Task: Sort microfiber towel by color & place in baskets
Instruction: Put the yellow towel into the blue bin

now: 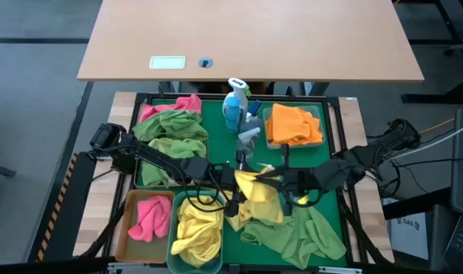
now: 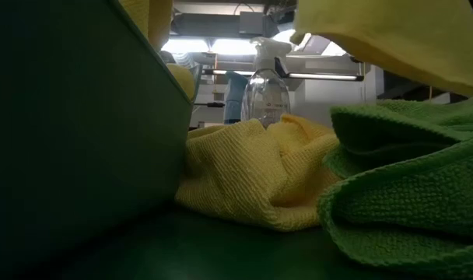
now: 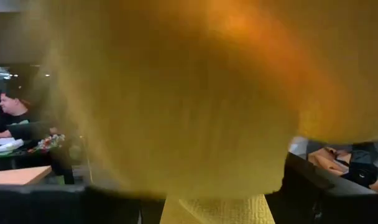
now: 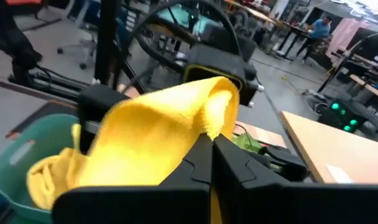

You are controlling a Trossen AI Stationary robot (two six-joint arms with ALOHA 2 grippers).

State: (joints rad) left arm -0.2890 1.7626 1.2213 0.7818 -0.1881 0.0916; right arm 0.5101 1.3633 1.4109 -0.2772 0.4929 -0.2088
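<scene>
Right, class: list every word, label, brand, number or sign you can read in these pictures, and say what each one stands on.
None can be read.
White label on the wooden desk: print too small to read.
Blue spray bottle: label blurred.
Clear spray bottle: no print legible.
Cardboard box beside the table: label too small to read.

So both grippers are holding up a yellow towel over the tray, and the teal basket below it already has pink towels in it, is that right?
Not quite. The teal basket holds yellow towels, as the high view shows; the pink towel lies in the amber-tan basket beside it. And only the right gripper holds a yellow towel up over the green tray.
</scene>
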